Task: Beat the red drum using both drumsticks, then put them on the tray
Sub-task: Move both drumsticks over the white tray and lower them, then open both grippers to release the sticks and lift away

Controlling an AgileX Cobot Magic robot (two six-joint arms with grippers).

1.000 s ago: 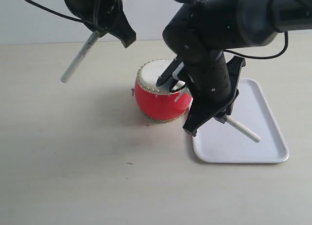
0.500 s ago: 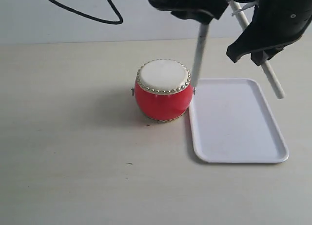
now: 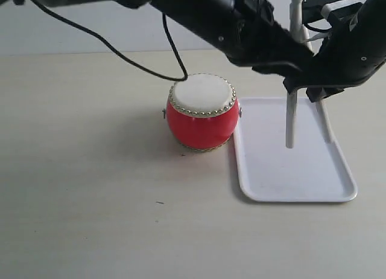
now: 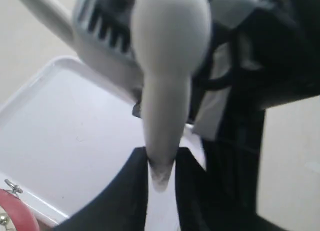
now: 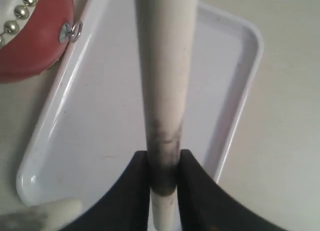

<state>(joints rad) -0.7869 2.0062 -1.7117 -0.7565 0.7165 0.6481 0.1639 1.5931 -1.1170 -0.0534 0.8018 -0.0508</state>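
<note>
The red drum (image 3: pixel 202 119) with its cream top stands at the middle of the table, and the white tray (image 3: pixel 271 170) lies just to its right. My left arm reaches across above the drum. Its gripper (image 3: pixel 292 80) is shut on one drumstick (image 3: pixel 290 122), which hangs nearly upright over the tray with its lower tip still well above the surface. Beside it, my right gripper (image 3: pixel 319 95) is shut on the other drumstick (image 3: pixel 324 122), also pointing down over the tray. In the wrist views each stick (image 4: pixel 165 96) (image 5: pixel 165 71) sits clamped between black jaws above the tray (image 4: pixel 70 136) (image 5: pixel 100 106).
Bare beige tabletop (image 3: pixel 90 188) lies left of and in front of the drum. The drum's side ring (image 5: pixel 73 32) nearly touches the tray's rim. The two arms crowd close together above the tray. A black cable (image 3: pixel 139 64) trails from the left arm.
The left arm has swung from the far left across the drum to the tray, its stick now upright. The right gripper rose off the tray, then came down over it.
</note>
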